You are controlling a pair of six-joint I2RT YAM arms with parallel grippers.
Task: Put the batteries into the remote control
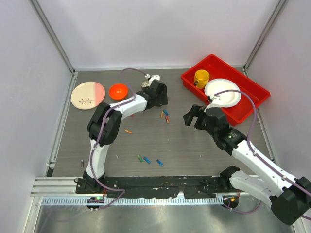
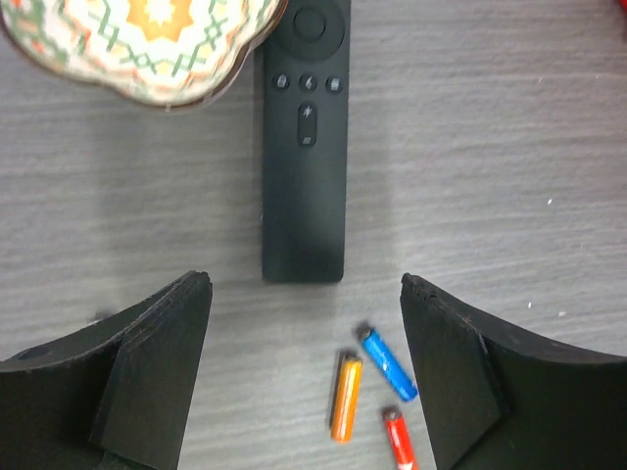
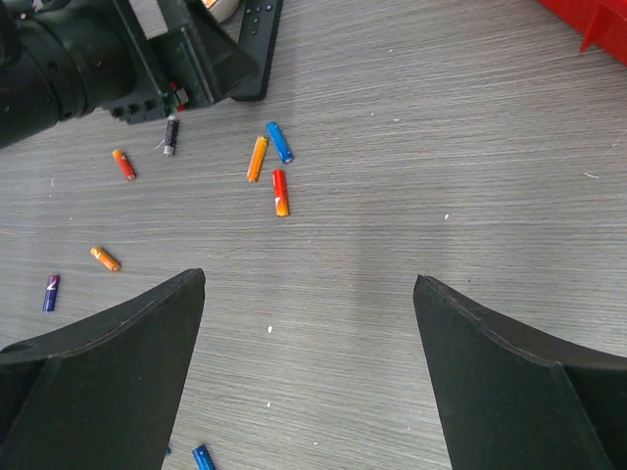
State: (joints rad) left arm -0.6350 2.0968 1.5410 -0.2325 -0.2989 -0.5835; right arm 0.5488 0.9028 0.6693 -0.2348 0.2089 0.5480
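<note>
On the desk (image 1: 194, 145), the batteries (image 2: 345, 397) lay loose near the remote control (image 2: 306, 176), none loaded; both jaws gaped wide, empty.

Top view: fixed above and behind my bases, looking down and forward, far enough to hold the whole bench (image 1: 194, 145) and both arms.
Left wrist: rides my left end effector (image 1: 156, 92), faces down at a slant, close in; my fingers (image 2: 147, 372) frame the remote (image 2: 305, 176).
Right wrist: rides my right end effector (image 1: 193, 116), tilted across the bench toward the left one, farther off.
Shared: both wrist views catch the remote's end and three batteries (image 3: 257, 159) beside it; the top view shows those batteries too, small.
</note>
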